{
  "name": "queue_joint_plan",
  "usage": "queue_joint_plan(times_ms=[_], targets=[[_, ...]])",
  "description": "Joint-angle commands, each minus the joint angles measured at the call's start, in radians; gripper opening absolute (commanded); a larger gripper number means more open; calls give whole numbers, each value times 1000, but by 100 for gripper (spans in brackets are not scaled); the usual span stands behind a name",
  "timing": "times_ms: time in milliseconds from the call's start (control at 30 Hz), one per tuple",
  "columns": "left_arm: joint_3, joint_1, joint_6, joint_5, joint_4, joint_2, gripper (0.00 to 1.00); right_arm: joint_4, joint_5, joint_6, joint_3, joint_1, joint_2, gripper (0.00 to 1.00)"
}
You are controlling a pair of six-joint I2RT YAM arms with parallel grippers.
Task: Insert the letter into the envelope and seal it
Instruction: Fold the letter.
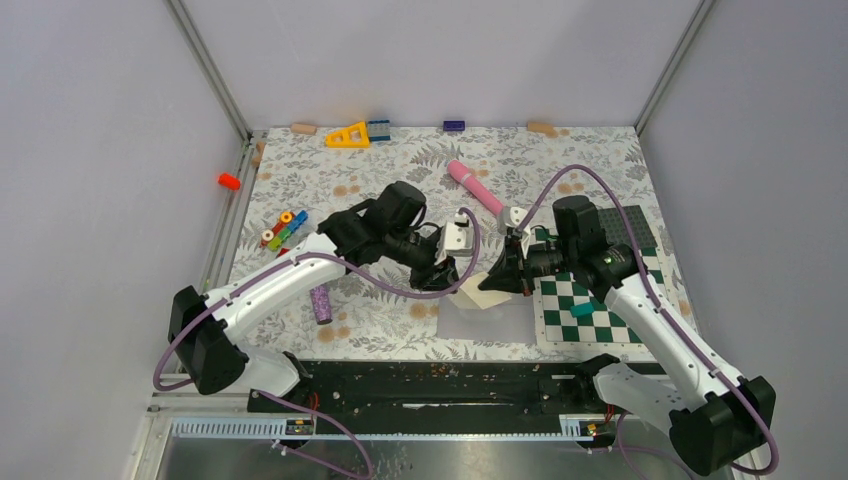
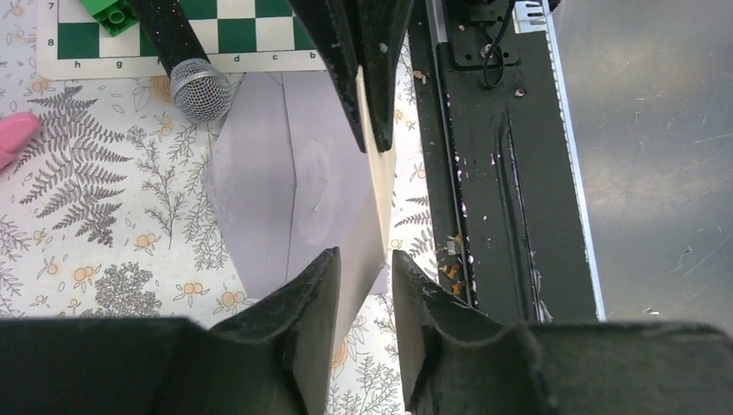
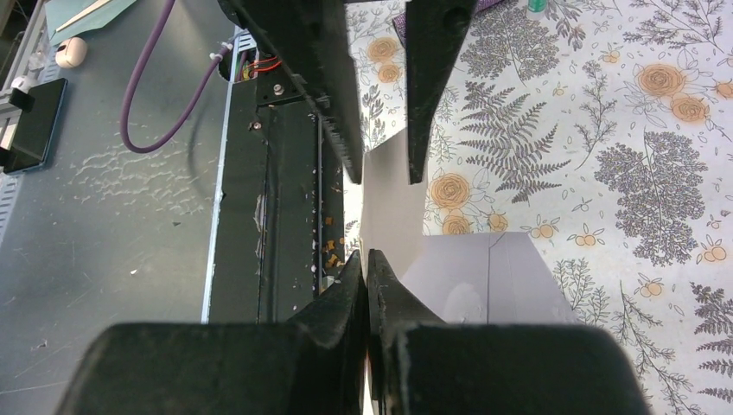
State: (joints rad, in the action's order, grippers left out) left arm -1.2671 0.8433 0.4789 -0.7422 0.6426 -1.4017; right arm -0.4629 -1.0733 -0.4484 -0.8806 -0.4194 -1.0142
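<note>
Right gripper (image 3: 367,281): clenched on one end of the letter (image 3: 389,199), a cream sheet held on edge above the bench (image 1: 380,190). Left gripper (image 2: 365,259): fingers parted on either side of the letter's opposite end; whether they press on it cannot be told. Envelope (image 1: 478,322): pale grey-lavender, flat on the bench beneath the letter, at 6 o'clock of both grippers in the top view, flap open. Checkerboard mat (image 1: 600,310): at 3 o'clock of the envelope, just beside it. Microphone (image 2: 200,89): head just beside the envelope.
</note>
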Motion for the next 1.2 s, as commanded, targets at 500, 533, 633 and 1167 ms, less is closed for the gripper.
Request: queue_joint_plan(times_ms=[500,533,633,1167], targets=[[12,-25,64,29,4,54,1,7,-8,-6,-31,24,64,0],[12,-25,64,31,5,53,17,6,-9,-6,-32,24,64,0],[12,-26,78,35,13,50,30,6,-13,-6,-29,27,68,0],[22,-38,132,37,48,59,5,5,-25,-4,-29,42,93,0]])
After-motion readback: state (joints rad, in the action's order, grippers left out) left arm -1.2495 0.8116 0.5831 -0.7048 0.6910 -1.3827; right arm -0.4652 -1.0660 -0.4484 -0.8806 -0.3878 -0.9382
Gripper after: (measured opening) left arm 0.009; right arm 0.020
